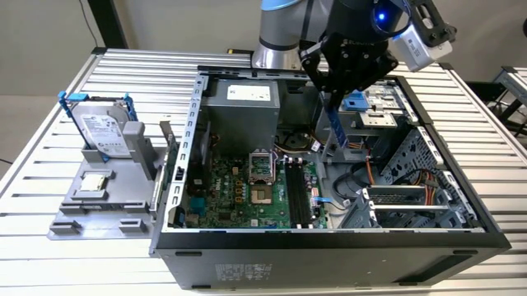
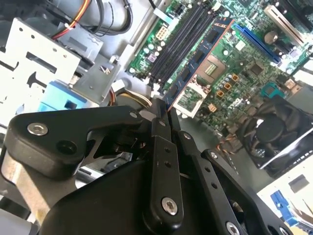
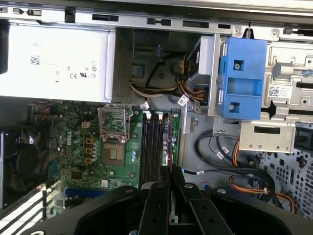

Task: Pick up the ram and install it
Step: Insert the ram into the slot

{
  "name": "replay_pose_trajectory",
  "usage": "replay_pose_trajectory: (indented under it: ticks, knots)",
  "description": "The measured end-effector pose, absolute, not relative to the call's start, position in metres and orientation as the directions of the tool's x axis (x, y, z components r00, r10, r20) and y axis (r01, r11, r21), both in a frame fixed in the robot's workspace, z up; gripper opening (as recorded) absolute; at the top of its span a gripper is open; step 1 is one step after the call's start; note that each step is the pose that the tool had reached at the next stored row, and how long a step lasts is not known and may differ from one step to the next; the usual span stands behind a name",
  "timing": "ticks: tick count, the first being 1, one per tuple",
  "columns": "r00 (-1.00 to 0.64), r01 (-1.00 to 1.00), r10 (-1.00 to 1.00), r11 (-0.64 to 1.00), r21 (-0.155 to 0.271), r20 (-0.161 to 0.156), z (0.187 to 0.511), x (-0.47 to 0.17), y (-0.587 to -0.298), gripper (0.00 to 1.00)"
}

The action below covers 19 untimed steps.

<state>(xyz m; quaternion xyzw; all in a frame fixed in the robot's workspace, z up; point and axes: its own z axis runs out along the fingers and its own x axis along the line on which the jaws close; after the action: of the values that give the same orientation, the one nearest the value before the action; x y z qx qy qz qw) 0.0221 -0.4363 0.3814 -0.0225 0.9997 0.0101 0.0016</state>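
- The gripper (image 1: 334, 86) is clamped on the ram (image 1: 332, 123), which hangs upright from the fingers over the open PC case (image 1: 329, 259).
- In the exterior view, the stick's lower end is down inside the case opening, near the power supply (image 1: 239, 108) end of the memory slots (image 1: 298, 194). It looks like it's in the air and not seated in a slot.
- In the second wrist view, the ram (image 2: 198, 61) sticks out from between the black fingers (image 2: 161, 147), its chip-covered face showing. It runs roughly parallel to the dark memory slots (image 2: 181, 41) on the motherboard (image 2: 244, 83).
- In the first wrist view, the gripper (image 3: 171, 188) has the ram (image 3: 170, 166) showing as a thin edge. It sits just off to the side of the slots (image 3: 152, 147), toward the blue bracket (image 3: 242, 78).
- The CPU socket (image 3: 113, 142) is on the other side of those slots.
- Outside the case, on the exterior view's left, the hard drive (image 1: 103, 129) stands in its blue-handled frame on a grey holder (image 1: 99, 213). The little silver processor chip (image 1: 92, 183) lies flat just in front of it. Both are well away from the gripper.
- It's all sitting on a slatted metal table (image 1: 494, 142).
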Motion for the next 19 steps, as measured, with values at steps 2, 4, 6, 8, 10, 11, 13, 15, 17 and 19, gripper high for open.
replay_pose_trajectory:
  ticks: [2, 4, 6, 8, 10, 11, 13, 15, 17, 19]
  knots:
    - [-0.999, -0.045, -0.045, 0.999, 0.02, -0.004, 0.3782, 0.0233, -0.4363, 0.0]
    - [-0.999, -0.045, -0.045, 0.999, 0.02, -0.004, 0.3779, 0.0235, -0.4363, 0.0]
    - [-0.999, -0.045, -0.045, 0.999, 0.02, -0.004, 0.3779, 0.0235, -0.4363, 0.0]
    - [-0.999, -0.045, -0.045, 0.999, 0.02, -0.004, 0.3778, 0.0236, -0.4363, 0.0]
    - [-0.999, -0.045, -0.045, 0.999, 0.02, -0.004, 0.3778, 0.0237, -0.4363, 0.0]
    - [-0.999, -0.045, -0.045, 0.999, 0.02, -0.004, 0.3778, 0.0237, -0.4363, 0.0]
    - [-0.999, -0.045, -0.045, 0.999, 0.02, -0.004, 0.3777, 0.0237, -0.4363, 0.0]
    - [-0.999, -0.045, -0.045, 0.999, 0.02, -0.004, 0.3777, 0.0237, -0.4363, 0.0]
    - [-0.999, -0.045, -0.045, 0.999, 0.02, -0.004, 0.3776, 0.0237, -0.4363, 0.0]
    - [-0.999, -0.045, -0.045, 0.999, 0.02, -0.004, 0.375, 0.0238, -0.4363, 0.0]
